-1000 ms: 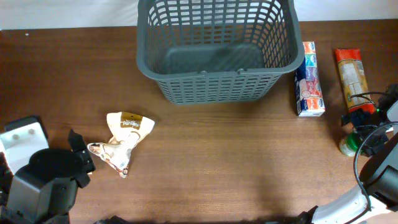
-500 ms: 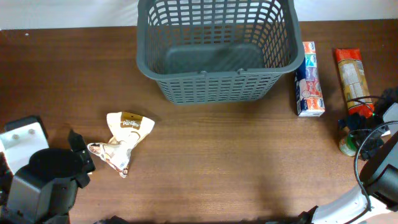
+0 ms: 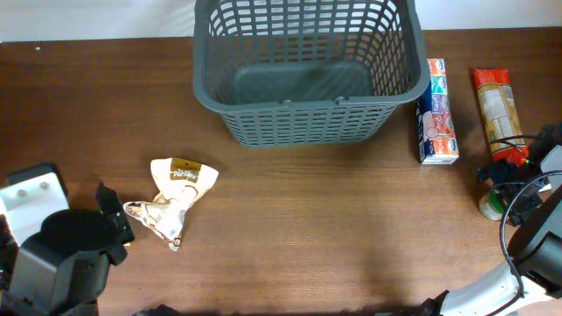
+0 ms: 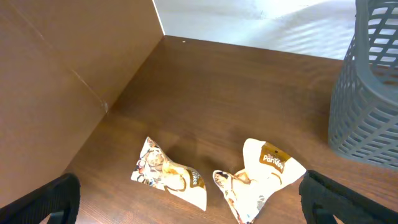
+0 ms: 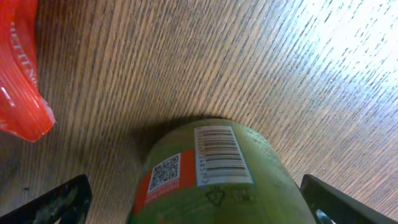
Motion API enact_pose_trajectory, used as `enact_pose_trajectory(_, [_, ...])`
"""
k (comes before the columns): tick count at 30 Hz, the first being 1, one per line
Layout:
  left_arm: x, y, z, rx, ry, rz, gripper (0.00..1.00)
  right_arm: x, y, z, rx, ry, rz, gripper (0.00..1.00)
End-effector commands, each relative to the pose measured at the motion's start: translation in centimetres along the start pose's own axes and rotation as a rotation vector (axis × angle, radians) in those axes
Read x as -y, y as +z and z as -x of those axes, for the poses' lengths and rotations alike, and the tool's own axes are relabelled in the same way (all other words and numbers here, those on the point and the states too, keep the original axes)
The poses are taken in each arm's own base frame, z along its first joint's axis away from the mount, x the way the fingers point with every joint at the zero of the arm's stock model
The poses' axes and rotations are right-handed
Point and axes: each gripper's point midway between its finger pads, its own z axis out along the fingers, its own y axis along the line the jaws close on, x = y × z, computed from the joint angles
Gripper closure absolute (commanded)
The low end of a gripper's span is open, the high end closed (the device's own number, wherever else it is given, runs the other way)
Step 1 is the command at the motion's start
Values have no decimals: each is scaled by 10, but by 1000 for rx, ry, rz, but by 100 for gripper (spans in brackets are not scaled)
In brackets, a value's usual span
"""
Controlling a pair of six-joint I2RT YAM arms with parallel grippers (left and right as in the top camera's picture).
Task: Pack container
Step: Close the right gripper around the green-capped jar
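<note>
The container, a large dark grey lattice basket (image 3: 303, 75), stands at the back middle and shows at the right of the left wrist view (image 4: 370, 93). Two cream snack packets (image 3: 171, 202) lie on the table at the left, ahead of my open, empty left gripper (image 3: 112, 221); they show in the left wrist view (image 4: 169, 177) (image 4: 264, 174). My right gripper (image 3: 507, 189) is open and straddles a green bottle (image 5: 211, 180) lying on the table (image 3: 493, 237). A blue and white carton (image 3: 436, 114) and a red packet (image 3: 496, 105) lie right of the basket.
A brown board (image 4: 68, 74) rises along the left side in the left wrist view. The red packet's end (image 5: 18, 68) lies close beside the green bottle. The wooden table (image 3: 334, 228) runs to a white back edge.
The right gripper has shifted slightly down over the green bottle. The left arm and the packets have not moved.
</note>
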Motion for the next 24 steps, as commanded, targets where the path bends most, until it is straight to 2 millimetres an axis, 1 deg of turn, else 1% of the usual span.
enact_pose_trajectory(1, [0,0,0,1,1,1,1,-1,3,-3,-10,-4,0,1])
enact_pose_trajectory(3, [0,0,0,1,1,1,1,-1,3,-3,-10,-4,0,1])
enact_pose_trajectory(4, [0,0,0,1,1,1,1,-1,3,-3,-10,-4,0,11])
enact_pose_trajectory(6, [0,0,0,1,1,1,1,-1,3,-3,-10,-4,0,24])
enact_pose_trajectory(8, [0,0,0,1,1,1,1,-1,3,-3,-10,-4,0,29])
enact_pose_trajectory(11, [0,0,0,1,1,1,1,-1,3,-4,-13,-4,-2,40])
enact_pose_trajectory(12, [0,0,0,1,1,1,1,-1,3,-4,-16,-5,-3,46])
enact_pose_trajectory(14, [0,0,0,1,1,1,1,0,3,-5,-19,-4,-5,61])
enact_pose_trajectory(15, [0,0,0,1,1,1,1,0,3,-6,-21,-5,-6,66])
enact_pose_trajectory(16, [0,0,0,1,1,1,1,1,3,-6,-24,-5,-8,73])
enact_pose_trajectory(17, [0,0,0,1,1,1,1,1,3,-7,-27,-5,-10,77])
enact_pose_trajectory(19, [0,0,0,1,1,1,1,2,3,-9,-34,-5,-15,96])
enact_pose_trajectory(24, [0,0,0,1,1,1,1,2,-1,-13,-57,-6,-10,96])
